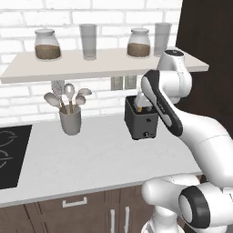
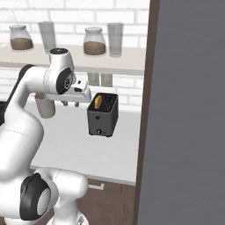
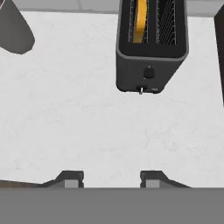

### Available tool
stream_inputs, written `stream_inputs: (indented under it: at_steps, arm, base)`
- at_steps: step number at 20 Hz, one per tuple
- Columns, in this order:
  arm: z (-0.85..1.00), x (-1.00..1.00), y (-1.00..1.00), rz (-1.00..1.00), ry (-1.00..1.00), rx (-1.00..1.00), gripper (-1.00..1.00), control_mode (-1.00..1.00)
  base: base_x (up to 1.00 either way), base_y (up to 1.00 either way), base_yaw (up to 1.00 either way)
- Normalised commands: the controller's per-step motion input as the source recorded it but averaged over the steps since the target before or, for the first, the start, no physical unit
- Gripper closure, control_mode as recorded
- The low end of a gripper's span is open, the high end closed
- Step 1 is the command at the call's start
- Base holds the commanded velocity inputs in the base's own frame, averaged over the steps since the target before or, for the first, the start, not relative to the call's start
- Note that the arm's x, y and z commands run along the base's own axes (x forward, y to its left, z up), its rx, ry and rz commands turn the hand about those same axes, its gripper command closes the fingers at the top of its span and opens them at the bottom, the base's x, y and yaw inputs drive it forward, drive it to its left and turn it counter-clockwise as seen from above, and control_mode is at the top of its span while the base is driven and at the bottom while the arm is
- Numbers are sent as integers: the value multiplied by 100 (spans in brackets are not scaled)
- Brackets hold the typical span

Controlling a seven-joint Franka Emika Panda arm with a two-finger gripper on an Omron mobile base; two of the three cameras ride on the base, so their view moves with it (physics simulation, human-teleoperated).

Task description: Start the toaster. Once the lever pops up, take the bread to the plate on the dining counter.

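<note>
At the far left of the left base view a black cooktop [image 1: 10, 154] is set into the white tabletop [image 1: 91, 159]. Next along stands a grey utensil holder [image 1: 70, 119] with pale spoons rising from it, just below a shelf [image 1: 91, 63] on the white brick wall that carries two jars with brown contents and two empty glasses. Right of the holder, well apart from it, sits the toaster [image 1: 142, 122], dark grey and boxy, near the back of the tabletop (a small knob shows low on its front). The bread [image 3: 140, 19] stands upright in the left slot as the hand view shows it, an orange-yellow slice edge-on, its top above the slot's rim; the other slot holds only its wire cage. The gripper [image 3: 111, 179] hangs above bare tabletop in front of the toaster, touching nothing, its two dark fingertips [image 3: 70, 178] parted about halfway with nothing between them. In the right base view the gripper [image 2: 70, 103] sits just left of the toaster, and a tall dark panel [image 2: 189, 110] closes off the right side.
</note>
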Motion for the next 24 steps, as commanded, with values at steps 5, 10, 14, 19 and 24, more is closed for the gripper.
stream_inputs:
  at_steps: [5,10,14,19,24]
  arm:
    - [0,-28,-7,0,0,0,-100,-100]
    - [-8,-26,-28,-1,-5,0,-100,-100]
    - [-40,4,-11,0,-2,0,100,-100]
    - [-36,24,-22,0,0,0,100,-100]
    - [-22,33,-23,0,0,0,100,-100]
  base:
    - [0,0,0]
    - [0,0,0]
    - [0,0,0]
    - [0,0,0]
    - [0,0,0]
